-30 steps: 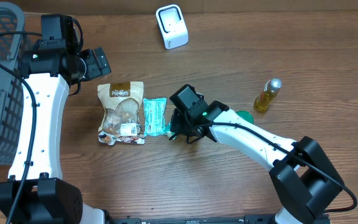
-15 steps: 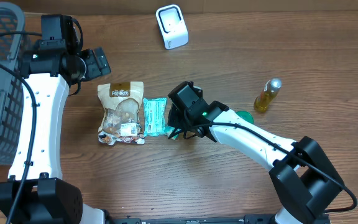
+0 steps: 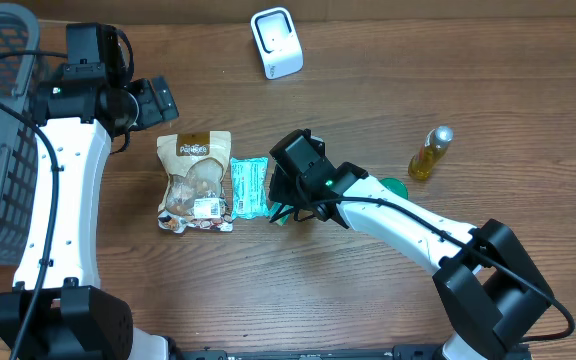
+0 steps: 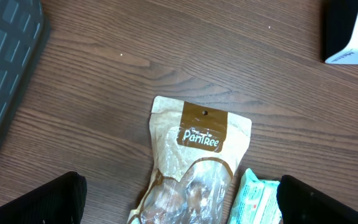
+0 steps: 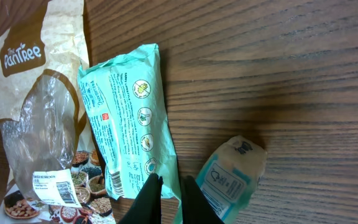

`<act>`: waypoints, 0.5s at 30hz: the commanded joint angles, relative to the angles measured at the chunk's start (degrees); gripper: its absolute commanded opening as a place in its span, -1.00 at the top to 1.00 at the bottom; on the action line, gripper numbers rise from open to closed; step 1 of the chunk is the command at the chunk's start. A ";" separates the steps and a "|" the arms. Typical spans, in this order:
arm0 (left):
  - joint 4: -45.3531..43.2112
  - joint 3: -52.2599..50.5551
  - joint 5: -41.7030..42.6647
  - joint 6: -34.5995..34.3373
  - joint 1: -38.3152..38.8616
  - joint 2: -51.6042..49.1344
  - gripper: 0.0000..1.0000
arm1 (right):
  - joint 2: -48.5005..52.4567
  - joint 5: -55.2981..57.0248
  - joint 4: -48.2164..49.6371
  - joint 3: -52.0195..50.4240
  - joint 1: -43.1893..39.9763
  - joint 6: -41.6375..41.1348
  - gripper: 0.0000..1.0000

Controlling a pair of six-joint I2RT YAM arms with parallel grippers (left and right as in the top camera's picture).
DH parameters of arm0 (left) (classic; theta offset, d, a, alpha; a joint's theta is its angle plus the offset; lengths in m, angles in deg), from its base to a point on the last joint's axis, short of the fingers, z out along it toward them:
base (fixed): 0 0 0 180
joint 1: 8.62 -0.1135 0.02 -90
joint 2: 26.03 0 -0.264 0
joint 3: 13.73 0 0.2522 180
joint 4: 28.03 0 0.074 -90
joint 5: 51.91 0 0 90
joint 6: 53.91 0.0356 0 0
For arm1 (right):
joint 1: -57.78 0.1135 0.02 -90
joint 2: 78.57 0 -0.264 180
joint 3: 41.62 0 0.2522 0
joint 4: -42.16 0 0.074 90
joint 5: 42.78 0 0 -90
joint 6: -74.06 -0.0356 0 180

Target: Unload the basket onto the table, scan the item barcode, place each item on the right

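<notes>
Right gripper had crept toward nine o'clock, nearly closed against the teal packet. Nothing was lifted, and scanning remained undone.

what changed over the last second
The right hand shifted slightly toward the teal packet and now sits at its right edge, jaws nearly shut; whether it grips the packet is unclear. The left hand, nut pouch, scanner and bottle stayed put.

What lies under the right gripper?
Below the right gripper, its wrist camera shows the teal packet's edge and a small pale-blue sachet; overhead, the gripper hides part of that sachet.
</notes>
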 commanded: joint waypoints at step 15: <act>-0.04 0.50 -0.20 0.44 0.39 0.13 -0.99 | -0.68 -0.94 -11.72 0.46 -5.64 -0.04 0.74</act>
